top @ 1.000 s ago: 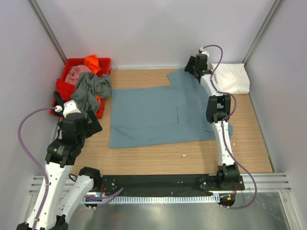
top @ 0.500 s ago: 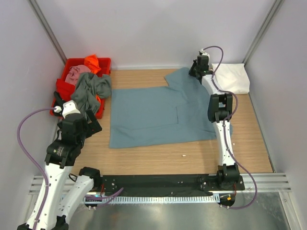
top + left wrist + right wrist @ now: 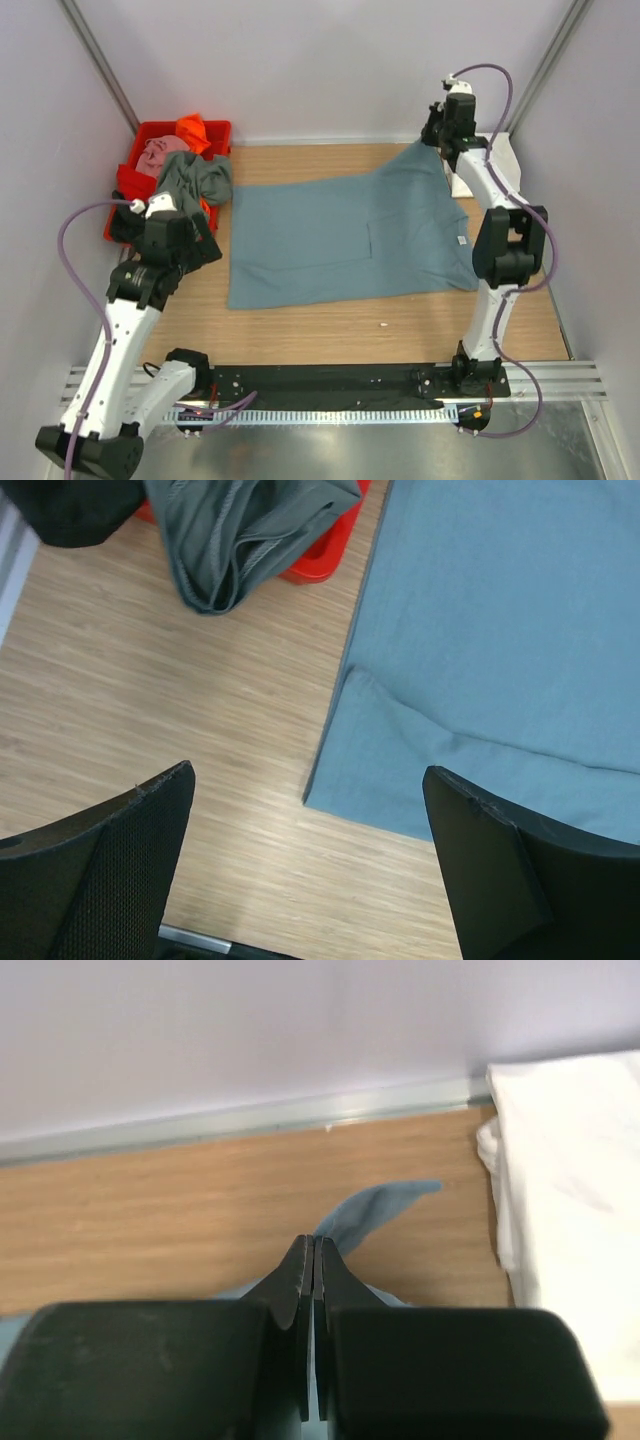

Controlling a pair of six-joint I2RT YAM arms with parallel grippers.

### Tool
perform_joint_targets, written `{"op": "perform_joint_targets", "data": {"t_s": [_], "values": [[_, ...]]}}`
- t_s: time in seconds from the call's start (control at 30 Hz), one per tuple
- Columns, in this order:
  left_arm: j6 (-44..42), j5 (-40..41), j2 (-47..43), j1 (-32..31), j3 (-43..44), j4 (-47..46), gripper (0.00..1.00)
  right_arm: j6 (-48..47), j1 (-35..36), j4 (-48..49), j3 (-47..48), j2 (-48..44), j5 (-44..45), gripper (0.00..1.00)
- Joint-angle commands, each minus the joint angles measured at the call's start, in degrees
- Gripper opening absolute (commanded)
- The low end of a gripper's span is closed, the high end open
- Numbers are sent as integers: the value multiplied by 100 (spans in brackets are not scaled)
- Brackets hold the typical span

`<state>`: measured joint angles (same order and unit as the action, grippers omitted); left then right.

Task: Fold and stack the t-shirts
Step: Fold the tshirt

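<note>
A teal-blue t-shirt (image 3: 340, 235) lies spread mid-counter (image 3: 300, 340). The right tool (image 3: 312, 1260), closed tight, pinches its far right corner, lifted beside a white t-shirt (image 3: 570, 1210) at the far right corner. The left tool (image 3: 308, 772) hangs wide open and empty by the shirt's left edge, near a grey-green t-shirt (image 3: 190, 185) spilling from a red tub (image 3: 150, 135).

A dusty teal-blue cloth t-shirt (image 3: 340, 240) lay spread flat on the wooden table (image 3: 300, 335), its far right corner raised. A folded white t-shirt (image 3: 570, 1220) sat just beside that corner. A grey-green t-shirt (image 3: 190, 190) draped over the red plastic tub (image 3: 215, 127), which held a pink t-shirt (image 3: 160, 152) and an orange t-shirt (image 3: 193, 130).
</note>
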<state>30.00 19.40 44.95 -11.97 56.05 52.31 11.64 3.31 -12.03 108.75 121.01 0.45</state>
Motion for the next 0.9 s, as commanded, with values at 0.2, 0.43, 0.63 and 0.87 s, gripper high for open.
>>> {"op": "perform_joint_targets", "data": {"t_s": [0.2,0.43,0.63,0.87], "values": [[269,-445,830,19,653,-854,97,-654,29,388,-3956,-3187,552,1],[682,-789,2323,1,1090,-1434,96,566,-137,-324,-5197,-4059,2431,81],[841,-500,4142,-7,2100,-1593,95,1024,-656,-599,-5013,-4041,1539,95],[982,-270,6269,-16,3875,-1015,95,1499,-656,-441,-5108,-4094,70,94]]}}
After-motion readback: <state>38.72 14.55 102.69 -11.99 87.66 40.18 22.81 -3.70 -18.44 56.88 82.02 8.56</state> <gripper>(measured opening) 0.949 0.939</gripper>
